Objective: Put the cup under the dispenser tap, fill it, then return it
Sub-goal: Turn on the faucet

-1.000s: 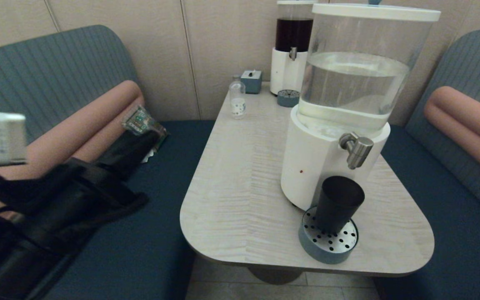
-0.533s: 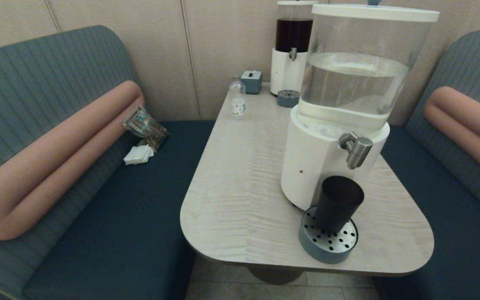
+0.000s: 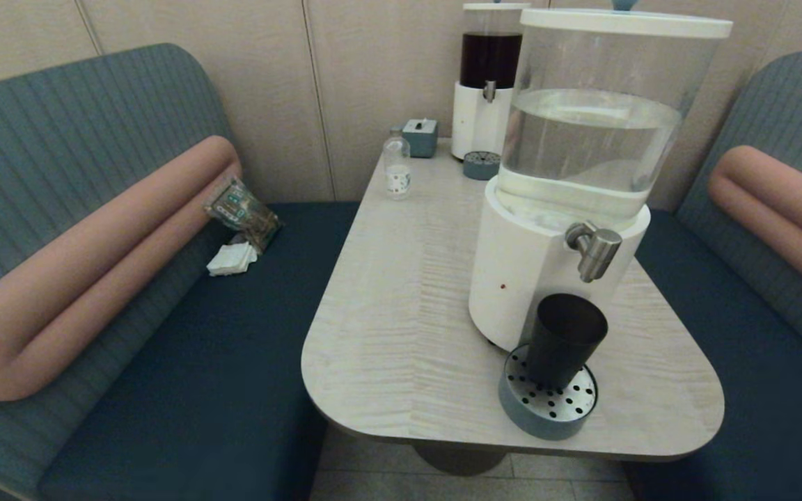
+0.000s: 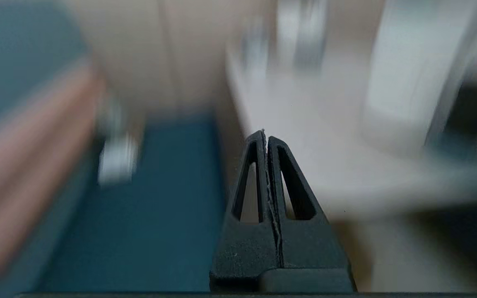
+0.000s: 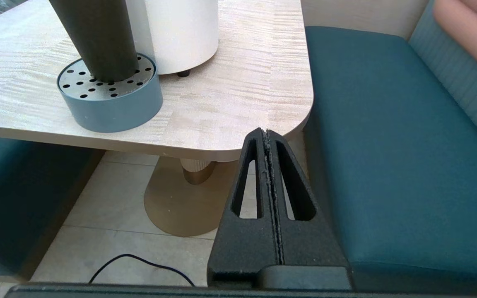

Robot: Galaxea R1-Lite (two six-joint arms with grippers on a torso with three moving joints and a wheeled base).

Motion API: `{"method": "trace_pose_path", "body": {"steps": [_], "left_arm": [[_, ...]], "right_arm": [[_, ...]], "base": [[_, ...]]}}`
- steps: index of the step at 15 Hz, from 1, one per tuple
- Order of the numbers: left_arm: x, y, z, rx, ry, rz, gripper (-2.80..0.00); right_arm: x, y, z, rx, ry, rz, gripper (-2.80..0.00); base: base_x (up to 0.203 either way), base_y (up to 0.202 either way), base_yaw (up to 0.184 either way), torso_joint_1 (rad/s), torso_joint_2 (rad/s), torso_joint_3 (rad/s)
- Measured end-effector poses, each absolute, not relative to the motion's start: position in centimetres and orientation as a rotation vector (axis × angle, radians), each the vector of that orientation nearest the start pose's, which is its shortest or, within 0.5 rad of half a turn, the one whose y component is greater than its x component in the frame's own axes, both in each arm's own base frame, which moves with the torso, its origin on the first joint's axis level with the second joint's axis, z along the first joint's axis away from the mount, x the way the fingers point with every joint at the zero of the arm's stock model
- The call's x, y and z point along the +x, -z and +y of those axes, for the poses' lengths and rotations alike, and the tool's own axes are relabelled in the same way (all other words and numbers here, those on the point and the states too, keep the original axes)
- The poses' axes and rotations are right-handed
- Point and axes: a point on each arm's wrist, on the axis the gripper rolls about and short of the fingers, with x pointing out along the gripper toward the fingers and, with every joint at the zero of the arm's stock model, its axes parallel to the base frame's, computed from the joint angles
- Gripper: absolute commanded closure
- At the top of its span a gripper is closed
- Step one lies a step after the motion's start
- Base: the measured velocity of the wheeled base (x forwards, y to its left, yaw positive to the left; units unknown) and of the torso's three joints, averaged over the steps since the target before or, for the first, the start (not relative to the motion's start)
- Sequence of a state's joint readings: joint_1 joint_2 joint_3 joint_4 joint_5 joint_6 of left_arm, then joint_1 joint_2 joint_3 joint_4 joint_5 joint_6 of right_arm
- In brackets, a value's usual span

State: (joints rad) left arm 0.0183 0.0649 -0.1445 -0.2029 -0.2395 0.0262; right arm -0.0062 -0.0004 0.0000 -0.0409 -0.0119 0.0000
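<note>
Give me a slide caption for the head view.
Dark cup standing on the drip tray beneath the clear dispenser's steel tap; neither arm in view.

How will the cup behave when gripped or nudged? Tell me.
The cup is tall and tapers to a narrow base, so a high nudge may tip it. It looks like thin plastic: probably light, perhaps yielding under squeeze. Its smooth, handleless wall could slip. On its side, it would likely roll.

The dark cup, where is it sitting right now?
In the head view, the cup stands upright on the round perforated drip tray near the table's front right corner, just below the dispenser tap, with no claw touching it.
</note>
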Motion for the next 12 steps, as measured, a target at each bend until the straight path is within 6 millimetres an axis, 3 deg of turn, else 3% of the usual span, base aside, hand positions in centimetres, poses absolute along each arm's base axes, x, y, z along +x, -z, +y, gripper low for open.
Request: {"method": "trace_pose_path", "body": {"steps": [2,4,8,12], "left_arm": [[-2.6,-10.3,-0.5,0.107,0.18,-0.16,0.0],[-2.3,-8.7,-0.3,0.109,0.109,-0.087,0.0],[-2.3,-7.2,-0.1,0.12,0.013,0.037,0.0],[-2.3,-7.1,-0.1,0.108,0.007,0.043,0.0]], "right_arm": [[-2.3,-8.0,0.0,0.0,0.018,-0.041,0.0],[-2.3,-8.0,0.0,0.0,0.019,-0.041,0.0],[-2.3,-8.0,0.0,0.0,0.018,-0.041,0.0],[-2.3,-7.9,0.0,-0.002,0.02,-0.039,0.0]], "base": [[0.0,0.0,0.0,0.0,0.0,0.0],[0.0,0.0,0.0,0.0,0.0,0.0],[0.0,0.0,0.0,0.0,0.0,0.0],[0.0,0.0,0.0,0.0,0.0,0.0]]}}
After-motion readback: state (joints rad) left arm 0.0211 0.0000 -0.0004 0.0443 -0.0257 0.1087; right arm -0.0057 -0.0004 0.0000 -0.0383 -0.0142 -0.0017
